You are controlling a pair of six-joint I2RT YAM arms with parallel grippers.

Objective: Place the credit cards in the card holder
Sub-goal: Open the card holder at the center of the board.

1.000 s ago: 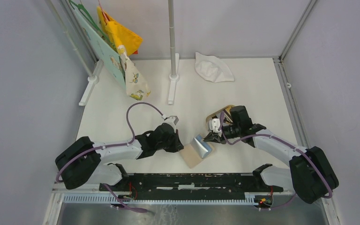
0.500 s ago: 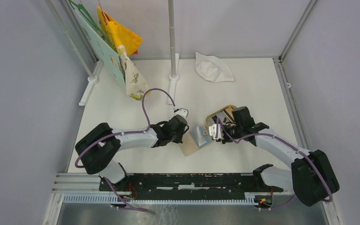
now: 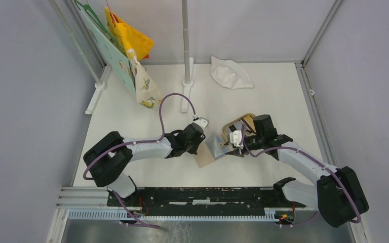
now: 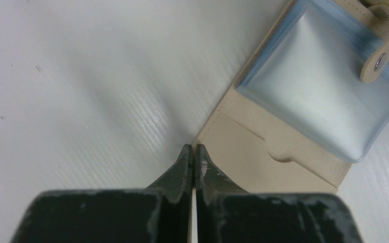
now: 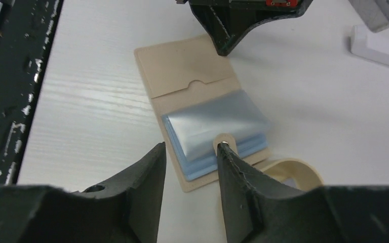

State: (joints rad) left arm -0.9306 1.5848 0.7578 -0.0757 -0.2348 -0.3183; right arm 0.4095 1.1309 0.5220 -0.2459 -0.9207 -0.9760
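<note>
Left hand: fingers pressed together, the edge of the card holder between them. The tips sit at the outer edge of the card holder, at the rim of its plain beige flap.

Right hand: fingers apart, holding nothing. It hovers over the opposite end of the card holder, above the pockets, with the snap tab just beside one fingertip.

Card holder: lies open and flat on the desk, lining up. One half is the bare beige flap with a small thumb notch. The other half carries a stack of light blue, translucent pockets, glossy and slightly bulged. The beige snap tab folds over the end edge of the stack, its metal stud showing.

Credit cards: none visible in the pockets, none in either hand. A tan tray peeks out just beyond the tab end of the card holder; what it holds is hidden from me.

Progress, my judgement: the card holder is open and looks gripped at one edge, so the preparation seems done. No card is loaded yet. Left to do: fetch each card and slide it into a pocket. The pockets look thin and soft, and the tab lying across their edge may get in the way.
</note>
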